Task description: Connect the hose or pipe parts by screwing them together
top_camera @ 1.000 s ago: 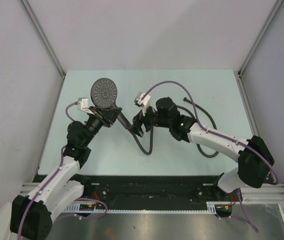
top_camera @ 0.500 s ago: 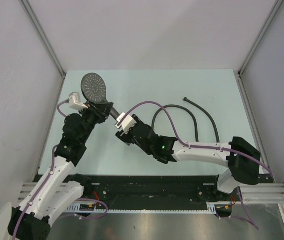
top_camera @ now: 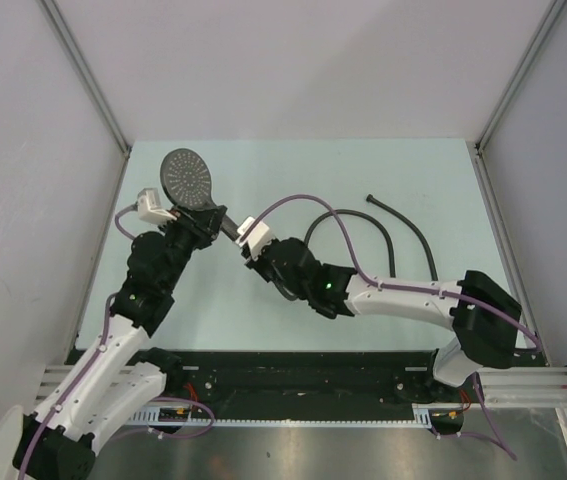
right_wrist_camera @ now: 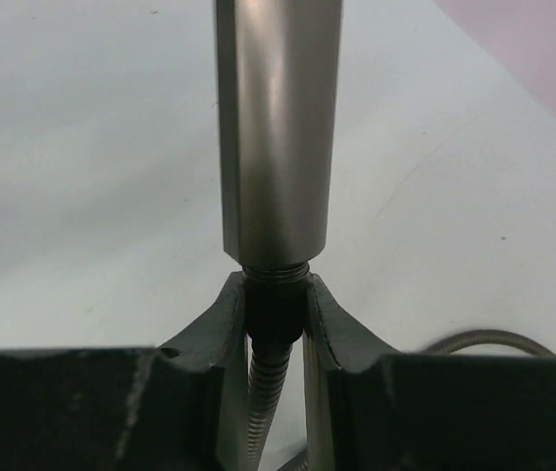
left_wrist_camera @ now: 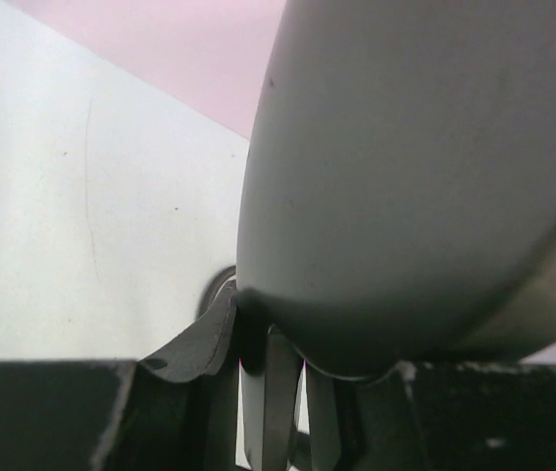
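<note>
The screwing step is in hand. The left gripper (top_camera: 203, 228) is closed on the shower head (top_camera: 186, 177), over the far left of the table (top_camera: 433, 180). The right gripper (right_wrist_camera: 276, 306) pinches the end of the hose (right_wrist_camera: 264, 392) at the handle's thread (some thread shows bare). Next, I judge, it must turn this end straight, without tilting.

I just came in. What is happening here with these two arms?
The left claw holds the shower head by its handle. The right claw is closed on the end of the hose, which meets the handle's end. Some thread shows at the joint, so the screwing looks unfinished.
</note>
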